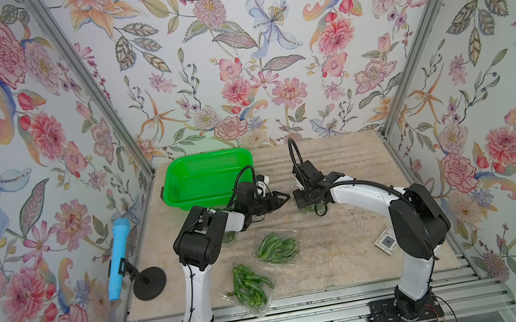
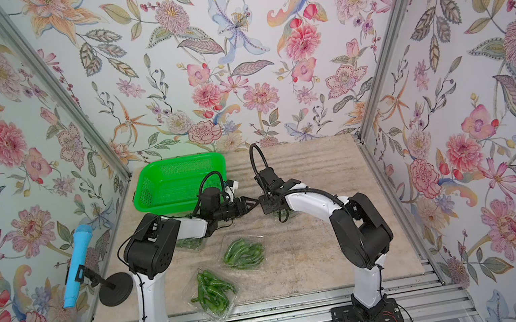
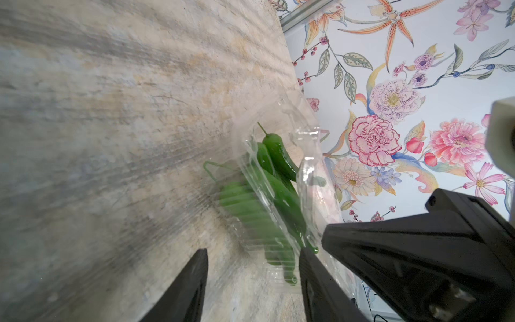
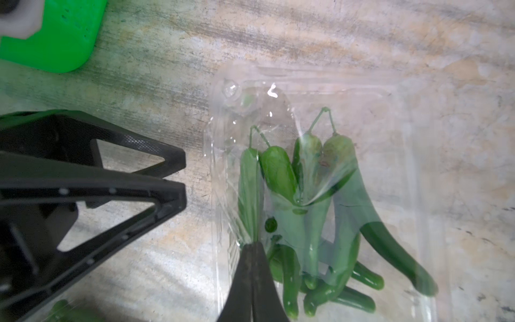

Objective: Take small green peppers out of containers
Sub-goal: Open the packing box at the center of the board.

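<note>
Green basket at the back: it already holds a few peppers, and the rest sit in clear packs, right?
Not quite. The basket holds nothing; both top views show it empty. The peppers do sit in clear packs.

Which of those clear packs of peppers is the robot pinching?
The rightmost pack, under the right arm's tip: the right gripper is shut on its clear film cover. The other packs lie further left and nearer the front, with no gripper on them.
</note>
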You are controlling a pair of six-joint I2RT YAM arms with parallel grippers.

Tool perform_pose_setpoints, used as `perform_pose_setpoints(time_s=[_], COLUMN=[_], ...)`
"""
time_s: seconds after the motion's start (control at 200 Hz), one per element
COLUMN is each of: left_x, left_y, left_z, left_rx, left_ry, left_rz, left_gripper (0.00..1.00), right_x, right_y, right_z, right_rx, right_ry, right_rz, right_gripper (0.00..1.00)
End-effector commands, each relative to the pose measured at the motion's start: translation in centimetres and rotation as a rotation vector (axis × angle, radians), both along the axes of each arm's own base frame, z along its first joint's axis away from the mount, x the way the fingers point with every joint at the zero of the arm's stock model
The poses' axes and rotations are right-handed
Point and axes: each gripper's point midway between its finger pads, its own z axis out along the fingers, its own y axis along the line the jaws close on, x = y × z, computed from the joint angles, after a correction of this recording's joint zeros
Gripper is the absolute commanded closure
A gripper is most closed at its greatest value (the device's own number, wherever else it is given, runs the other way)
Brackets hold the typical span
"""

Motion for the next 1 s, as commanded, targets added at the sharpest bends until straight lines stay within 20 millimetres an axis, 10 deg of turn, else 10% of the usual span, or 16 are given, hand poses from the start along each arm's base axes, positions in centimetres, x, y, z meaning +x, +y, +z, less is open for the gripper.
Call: perform_pose_setpoints(time_s=[0.0, 0.996], left_x=[-0.2, 1.9], left_y=[-0.8, -2.0], left_z=[1.1, -0.3], left_rx=[-0.040, 0.000], left_ry=[-0.016, -0.008], left_rz=[-0.019, -0.005], left_gripper=[0.44, 0.45], right_x=[0.0, -0.3], right_y=[0.5, 1.1], right_z=[1.4, 1.7], right_rx=[0.043, 0.105], right_ry=[-0.024, -0.028], right_rz=[0.000, 0.011], right_gripper=[1.00, 1.00])
